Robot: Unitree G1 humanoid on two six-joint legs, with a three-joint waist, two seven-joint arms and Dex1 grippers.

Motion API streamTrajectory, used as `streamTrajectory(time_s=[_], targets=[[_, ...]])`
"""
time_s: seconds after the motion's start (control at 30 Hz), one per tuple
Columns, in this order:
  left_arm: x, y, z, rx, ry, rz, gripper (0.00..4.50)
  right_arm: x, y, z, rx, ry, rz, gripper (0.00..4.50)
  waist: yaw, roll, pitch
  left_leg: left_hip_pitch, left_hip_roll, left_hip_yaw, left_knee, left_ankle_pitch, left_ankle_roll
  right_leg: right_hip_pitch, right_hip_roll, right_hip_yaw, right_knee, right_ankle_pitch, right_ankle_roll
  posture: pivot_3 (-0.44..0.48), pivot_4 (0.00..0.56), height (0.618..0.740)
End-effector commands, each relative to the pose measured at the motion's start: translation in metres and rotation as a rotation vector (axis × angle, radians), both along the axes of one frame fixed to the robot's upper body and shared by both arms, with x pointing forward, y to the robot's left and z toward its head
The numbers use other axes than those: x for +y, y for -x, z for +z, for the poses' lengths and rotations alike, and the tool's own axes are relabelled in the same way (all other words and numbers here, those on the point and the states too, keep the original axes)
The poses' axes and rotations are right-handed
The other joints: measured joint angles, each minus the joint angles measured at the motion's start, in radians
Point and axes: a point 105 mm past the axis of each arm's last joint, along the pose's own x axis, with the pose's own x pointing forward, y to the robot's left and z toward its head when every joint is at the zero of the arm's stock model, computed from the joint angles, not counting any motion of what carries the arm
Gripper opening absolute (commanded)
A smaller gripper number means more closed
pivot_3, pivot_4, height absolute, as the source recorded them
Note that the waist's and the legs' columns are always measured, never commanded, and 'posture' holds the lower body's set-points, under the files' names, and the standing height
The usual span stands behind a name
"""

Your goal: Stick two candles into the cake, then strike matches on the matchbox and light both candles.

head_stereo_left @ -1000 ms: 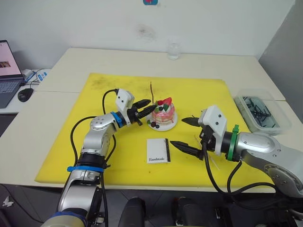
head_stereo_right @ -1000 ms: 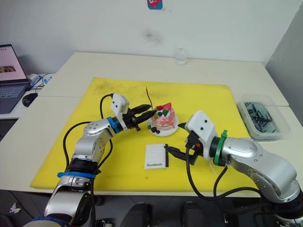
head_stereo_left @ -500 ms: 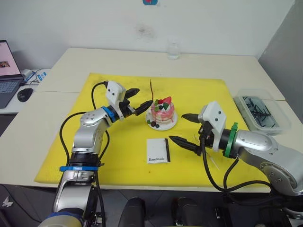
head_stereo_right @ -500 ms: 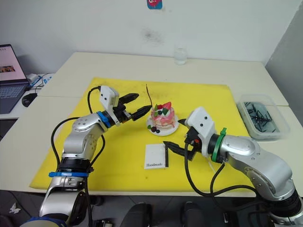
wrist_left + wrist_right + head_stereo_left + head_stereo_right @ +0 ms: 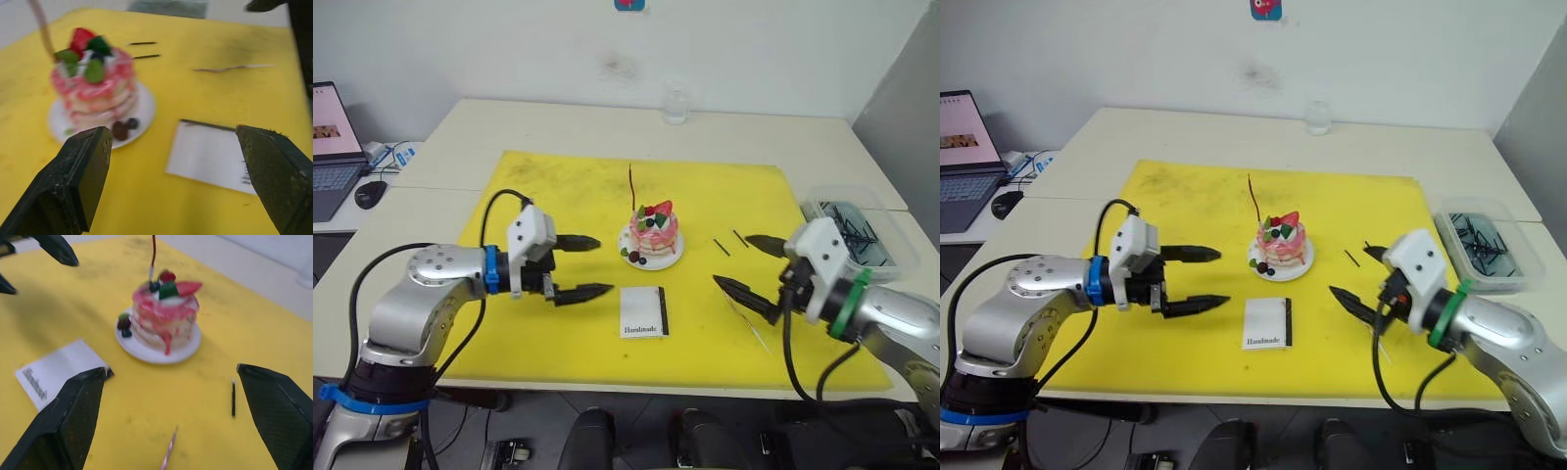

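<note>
Yellow mat [image 5: 568, 186] is covering the table, and the pink cake [image 5: 654, 232] on its white plate is sitting near the mat's middle in the head views. One candle [image 5: 632, 185] is standing upright in the cake's top on the robot's left side. The matchbox [image 5: 643, 312] is lying flat just in front of the cake. Two matches [image 5: 731, 241] are lying to the right of the cake, and the second candle [image 5: 750, 326] is lying on the mat further right and nearer the robot. The left gripper [image 5: 581, 266] is hovering left of the cake with its fingers spread wide and holding nothing. The right gripper [image 5: 749, 266] is hovering right of the cake, fingers likewise wide apart and empty.

The left wrist view is showing the cake [image 5: 95, 86] with the matchbox [image 5: 215, 158] beside it, between parted fingers [image 5: 78, 183].

The right wrist view is showing the cake [image 5: 165, 316], the standing candle [image 5: 153, 253], one match [image 5: 233, 399] and the lying candle's end [image 5: 168, 453].
</note>
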Motion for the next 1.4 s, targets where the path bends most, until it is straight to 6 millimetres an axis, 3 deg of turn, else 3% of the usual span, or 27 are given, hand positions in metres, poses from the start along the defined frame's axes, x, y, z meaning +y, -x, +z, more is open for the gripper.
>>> streamTrajectory(time_s=[0.03, 0.27, 0.6, 0.7, 0.93, 1.07, 1.27, 1.4], targets=[[-0.026, 0.035, -0.002, 0.045, 0.000, -0.180, 4.49, -0.010, 0.014, -0.007, 0.006, 0.059, -0.033, 4.50, -0.001, 0.000, 0.000, 0.001, 0.000, 0.000, 0.000, 0.000, 0.000, 0.001, 0.000, 0.000, 0.000, 0.000, 0.000, 0.000, 0.150, 0.740], [-0.045, 0.052, -0.009, 0.056, 0.010, -0.305, 4.49, -0.021, 0.026, -0.047, 0.094, 0.070, -0.195, 4.50, -0.004, 0.000, 0.000, 0.007, 0.001, -0.001, -0.002, 0.000, 0.000, 0.004, 0.002, 0.000, 0.002, -0.003, -0.006, 0.000, 0.150, 0.740], [-0.053, 0.054, -0.010, 0.049, 0.027, -0.333, 4.49, -0.023, 0.026, -0.078, 0.157, 0.058, -0.292, 4.50, -0.004, 0.000, 0.000, 0.009, 0.000, 0.001, -0.002, 0.000, 0.000, 0.005, 0.001, 0.001, 0.001, -0.004, -0.007, 0.000, 0.150, 0.740], [-0.055, 0.054, -0.010, 0.046, 0.033, -0.331, 4.50, -0.023, 0.030, -0.087, 0.197, 0.067, -0.305, 3.92, -0.004, 0.000, 0.000, 0.009, 0.001, 0.000, -0.003, 0.000, 0.000, 0.005, 0.001, 0.001, 0.001, -0.005, -0.008, 0.000, 0.150, 0.740], [-0.056, 0.054, -0.009, 0.042, 0.040, -0.330, 4.50, -0.014, 0.031, -0.089, 0.216, 0.058, -0.290, 1.41, -0.004, 0.000, 0.000, 0.009, 0.001, 0.000, -0.003, 0.000, 0.000, 0.005, 0.001, 0.001, 0.001, -0.005, -0.008, 0.000, 0.150, 0.740], [-0.056, 0.053, -0.010, 0.040, 0.035, -0.326, 4.50, -0.009, 0.031, -0.080, 0.212, 0.021, -0.279, 0.03, -0.004, 0.000, 0.000, 0.009, 0.000, 0.001, -0.003, 0.000, 0.000, 0.005, 0.001, 0.001, 0.001, -0.005, -0.008, 0.000, 0.150, 0.740], [-0.055, 0.053, -0.010, 0.039, 0.035, -0.318, 4.50, -0.008, 0.029, -0.054, 0.199, -0.029, -0.243, 0.03, -0.004, 0.000, 0.000, 0.009, 0.001, 0.001, -0.004, 0.000, 0.000, 0.005, 0.001, 0.001, 0.001, -0.005, -0.008, 0.000, 0.150, 0.740], [-0.057, 0.057, -0.009, 0.044, 0.044, -0.322, 4.50, -0.019, 0.024, -0.032, 0.181, -0.019, -0.216, 0.03, -0.004, 0.000, 0.000, 0.009, 0.000, 0.001, -0.004, 0.000, 0.000, 0.005, 0.001, 0.001, 0.001, -0.005, -0.008, 0.000, 0.150, 0.740]])
